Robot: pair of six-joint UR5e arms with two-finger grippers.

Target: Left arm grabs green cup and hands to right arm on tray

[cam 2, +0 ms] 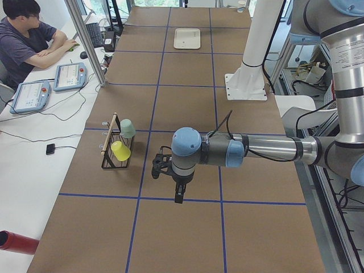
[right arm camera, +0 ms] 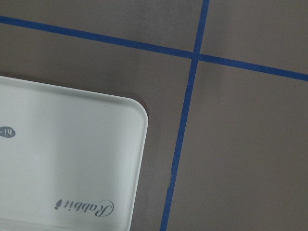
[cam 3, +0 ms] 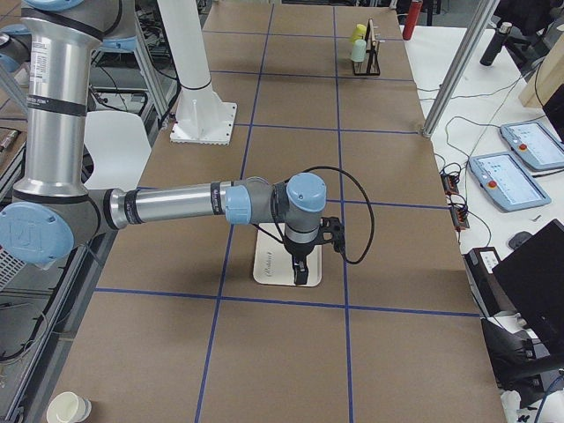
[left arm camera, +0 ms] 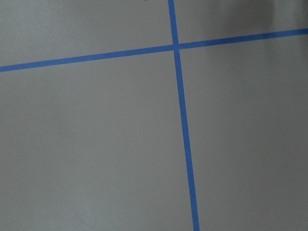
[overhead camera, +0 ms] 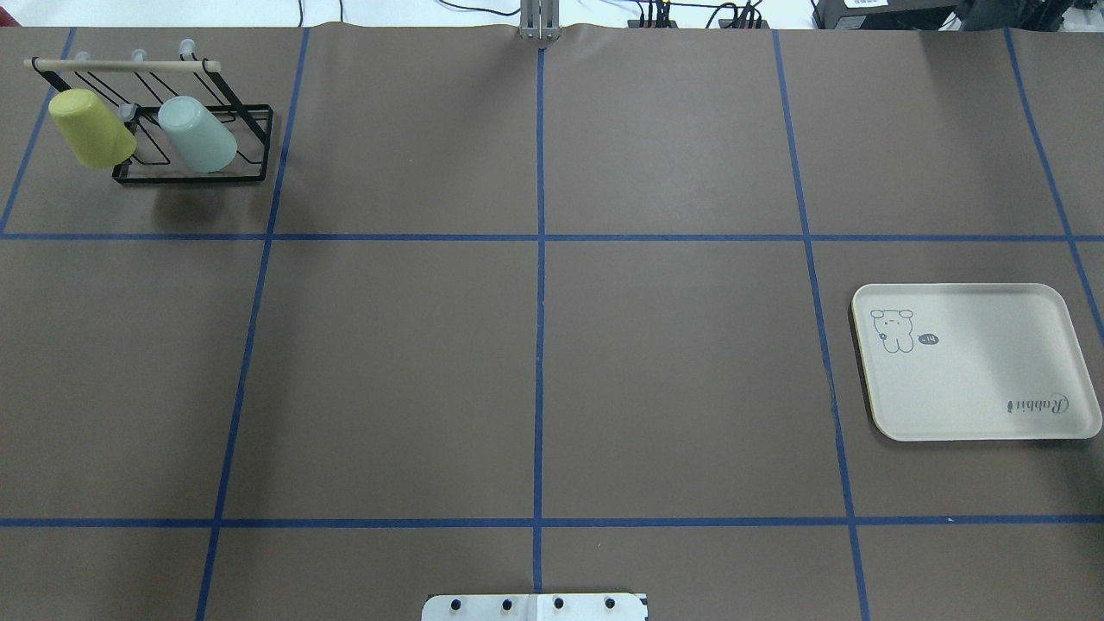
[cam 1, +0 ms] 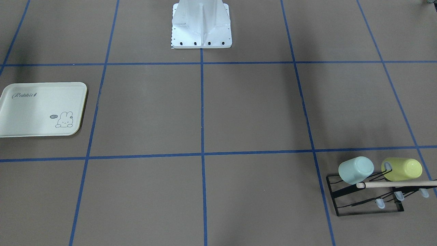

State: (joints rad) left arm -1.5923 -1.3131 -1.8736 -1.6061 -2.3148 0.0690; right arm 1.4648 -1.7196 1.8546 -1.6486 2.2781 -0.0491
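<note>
The pale mint green cup (cam 1: 355, 169) hangs mouth-down on a black wire rack (cam 1: 341, 201), beside a yellow-lime cup (cam 1: 403, 169); it also shows in the overhead view (overhead camera: 198, 134). The cream tray (overhead camera: 975, 362) lies bare on the other side of the table. My left gripper (cam 2: 178, 194) shows only in the exterior left view, pointing down over bare table, apart from the rack (cam 2: 111, 165). My right gripper (cam 3: 300, 270) shows only in the exterior right view, hanging over the tray's near end (cam 3: 269, 264). I cannot tell whether either is open or shut.
The white stand post (cam 1: 201, 27) stands at mid-table on the robot's edge. An operator (cam 2: 23, 40) sits at a side desk with teach pendants. Blue tape lines grid the brown table. The right wrist view shows the tray corner (right arm camera: 62, 168).
</note>
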